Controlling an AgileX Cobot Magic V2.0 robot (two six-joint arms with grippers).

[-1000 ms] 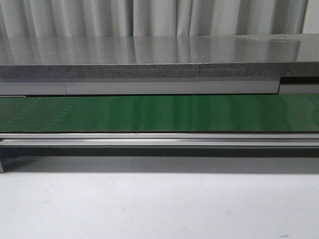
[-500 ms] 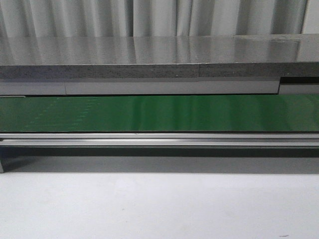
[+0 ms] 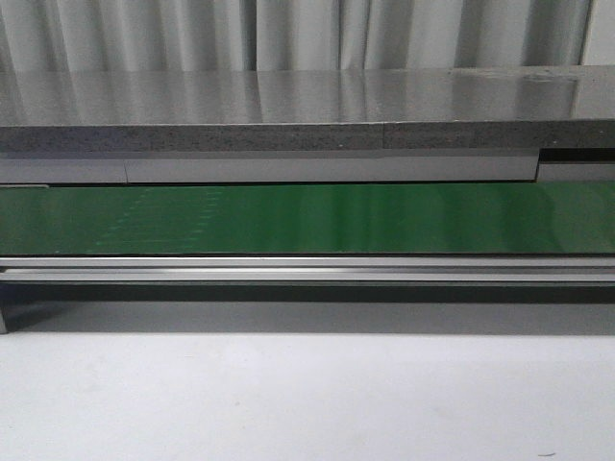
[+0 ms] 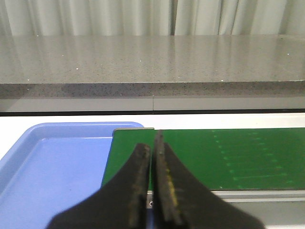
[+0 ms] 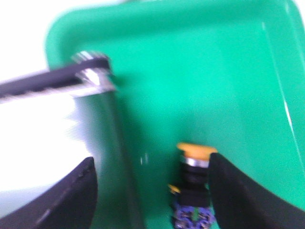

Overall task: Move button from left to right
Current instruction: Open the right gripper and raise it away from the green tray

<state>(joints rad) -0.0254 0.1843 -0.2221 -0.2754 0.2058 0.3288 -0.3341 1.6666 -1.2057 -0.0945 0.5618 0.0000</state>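
Belt (image 3: 307, 219) marks alone had drifted across the front view, but the right hand had moved too: the button (image 5: 193, 183) lay in the green tray (image 5: 190, 71) between the right hand's (image 5: 150, 191) wide fingers, seemingly released, while the left hand (image 4: 153, 191) was pinched empty.

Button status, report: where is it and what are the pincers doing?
Left pincer shut, empty, over the belt's end by the blue tray. Right pincer open. Button in green tray, against one finger. Nothing blocking.
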